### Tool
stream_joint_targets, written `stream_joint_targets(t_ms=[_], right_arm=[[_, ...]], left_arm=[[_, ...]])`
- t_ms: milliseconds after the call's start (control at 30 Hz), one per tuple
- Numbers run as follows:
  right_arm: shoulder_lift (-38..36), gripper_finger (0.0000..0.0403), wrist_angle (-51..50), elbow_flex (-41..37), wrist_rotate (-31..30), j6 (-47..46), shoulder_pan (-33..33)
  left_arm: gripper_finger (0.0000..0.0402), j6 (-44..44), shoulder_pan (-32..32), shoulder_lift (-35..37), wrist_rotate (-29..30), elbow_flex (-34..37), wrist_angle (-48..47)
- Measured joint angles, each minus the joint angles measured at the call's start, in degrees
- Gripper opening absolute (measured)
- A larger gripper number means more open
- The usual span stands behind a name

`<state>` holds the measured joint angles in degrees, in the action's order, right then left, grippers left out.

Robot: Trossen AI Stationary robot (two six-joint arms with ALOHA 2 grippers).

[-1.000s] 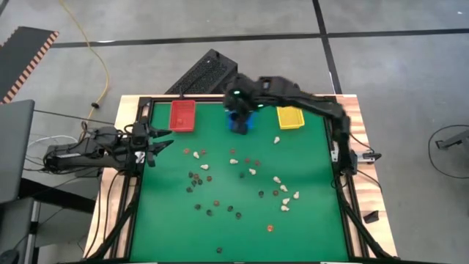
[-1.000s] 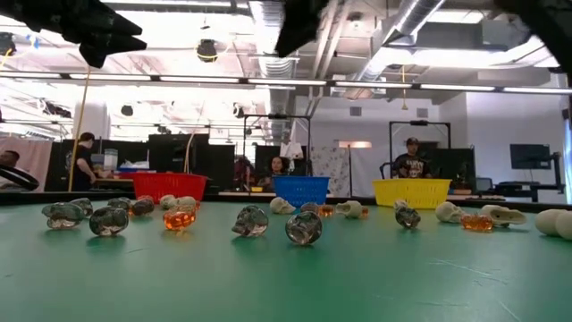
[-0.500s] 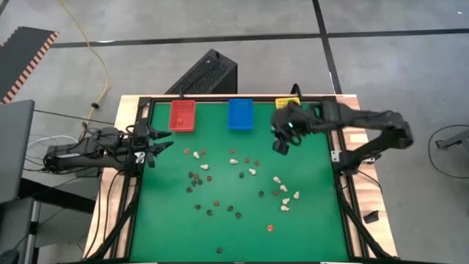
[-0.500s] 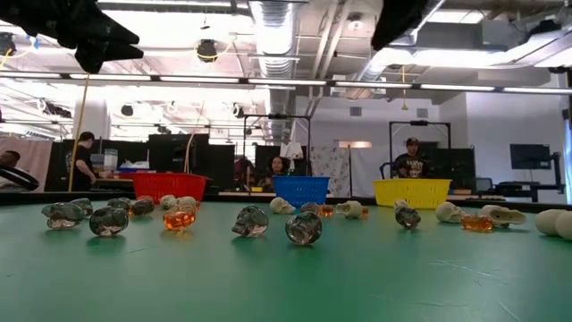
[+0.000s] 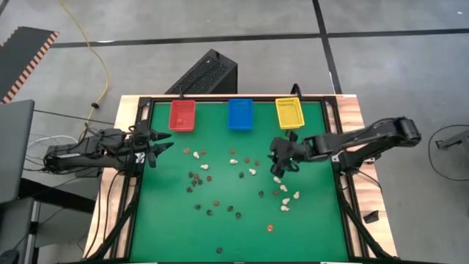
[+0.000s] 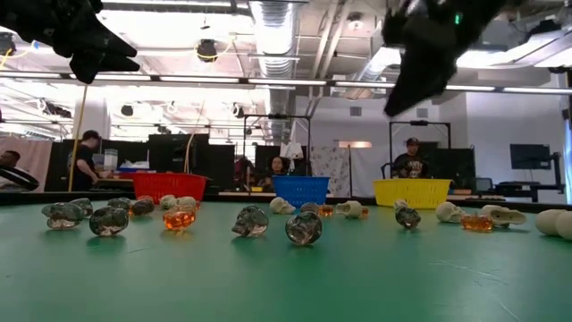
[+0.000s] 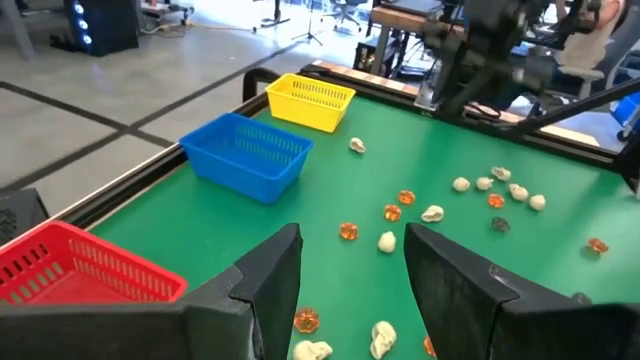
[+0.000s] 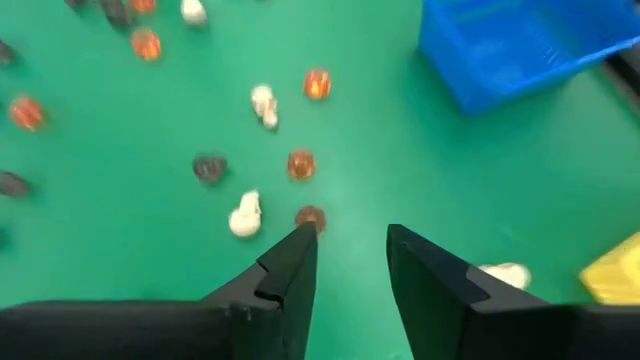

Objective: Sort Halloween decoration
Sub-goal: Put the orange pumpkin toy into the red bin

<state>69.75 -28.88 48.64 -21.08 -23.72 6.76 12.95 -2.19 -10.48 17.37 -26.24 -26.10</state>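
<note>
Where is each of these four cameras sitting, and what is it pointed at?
High view: above the table, looking straight down; shows both arms, the left gripper and the right gripper.
Low view: at tabletop height, looking level across the trinkets into the room; arms hang in from above.
Left wrist view: on the left arm, looking past its open fingers over the mat.
Right wrist view: on the right arm, looking down past its open fingers.
Shared: the blue bin shows in all four.

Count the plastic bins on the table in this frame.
3, in a row along the far edge of the green mat: red bin nearest the left arm's side, blue bin in the middle, yellow bin on the right arm's side. None appears hidden.
</note>
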Motion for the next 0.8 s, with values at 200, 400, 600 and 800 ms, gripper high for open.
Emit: stream_joint_targets(t_ms=[200,400,600,800], right_arm=[[5.2,0.0212,8.5,-5.8,-3.7,1.0,0.4],[10.6,0.0235,29.3,-12.2,-4.5,7.7,0.4],[15.4,0.0227,45.2,-17.4,-4.9,10.1,-0.2],[19.6,0.0224,52.8,-19.1,-5.0,10.1,-0.2]], left_arm=[[0.0169,0.0,0.0,0.0,0.0,0.0,0.0],[0.0169,0.0,0.0,0.0,1.2,0.0,0.0],[0.0169,0.0,0.0,0.0,1.5,0.0,0.0],[0.0169,0.2,0.0,0.0,1.8,0.0,-0.1]])
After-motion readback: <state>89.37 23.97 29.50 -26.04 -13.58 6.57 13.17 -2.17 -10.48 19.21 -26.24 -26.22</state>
